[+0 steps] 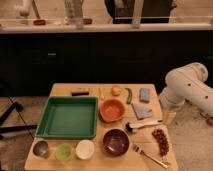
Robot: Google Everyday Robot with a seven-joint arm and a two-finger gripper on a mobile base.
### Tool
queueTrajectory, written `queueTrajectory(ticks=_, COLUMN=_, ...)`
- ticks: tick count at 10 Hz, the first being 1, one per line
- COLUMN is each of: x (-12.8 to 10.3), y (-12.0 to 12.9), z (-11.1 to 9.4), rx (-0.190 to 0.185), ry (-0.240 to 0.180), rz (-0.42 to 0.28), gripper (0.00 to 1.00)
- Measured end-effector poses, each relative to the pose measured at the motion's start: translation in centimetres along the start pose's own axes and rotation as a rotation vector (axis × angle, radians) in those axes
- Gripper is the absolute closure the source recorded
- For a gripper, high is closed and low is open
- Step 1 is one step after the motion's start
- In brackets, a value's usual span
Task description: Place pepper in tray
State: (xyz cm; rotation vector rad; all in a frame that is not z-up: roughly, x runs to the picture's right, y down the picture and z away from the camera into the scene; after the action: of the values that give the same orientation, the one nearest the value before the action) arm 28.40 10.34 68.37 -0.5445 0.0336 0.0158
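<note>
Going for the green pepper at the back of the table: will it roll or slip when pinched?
The green pepper looks slim and curved, so it probably rocks rather than rolls far. Small, so likely light, easily nudged. The gripper hangs beside the right edge of the table.

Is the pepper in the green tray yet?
Out. The pepper lies on the table; tray empty. Gripper hangs by the table's right edge.

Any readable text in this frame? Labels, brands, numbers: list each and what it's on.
None can be read.
Green tray, pepper, table: no words or numbers show.
White arm: no marking can be made out.
End effector, low at the table's right edge: no text visible.
</note>
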Motion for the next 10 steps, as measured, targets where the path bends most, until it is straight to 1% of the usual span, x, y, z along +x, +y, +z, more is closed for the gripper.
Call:
queueTrajectory(ticks=1, x=-0.4, y=-0.8, z=-0.1, rx=0.020, ry=0.010, rz=-0.072, gripper=0.20)
queueTrajectory(ticks=2, x=-1.4, y=-1.9, z=0.0, rx=0.039, ry=0.025, rz=-0.192, gripper=0.20)
queueTrajectory(ticks=4, x=-3.1, y=-4.5, z=0.2, rx=0.090, ry=0.088, rz=-0.439, gripper=0.20)
queueTrajectory(ticks=5, x=-4.1, y=-5.6, z=0.5, rx=0.113, ry=0.123, rz=-0.540, gripper=0.20)
queueTrajectory(ticks=6, x=-5.2, y=-6.6, z=0.6, rx=0.136, ry=0.154, rz=-0.625, gripper=0.20)
queueTrajectory(ticks=7, x=-5.6, y=-7.0, z=0.7, rx=0.146, ry=0.171, rz=-0.667, gripper=0.20)
queueTrajectory(ticks=10, x=-5.5, y=-7.0, z=0.7, rx=0.146, ry=0.172, rz=-0.666, gripper=0.20)
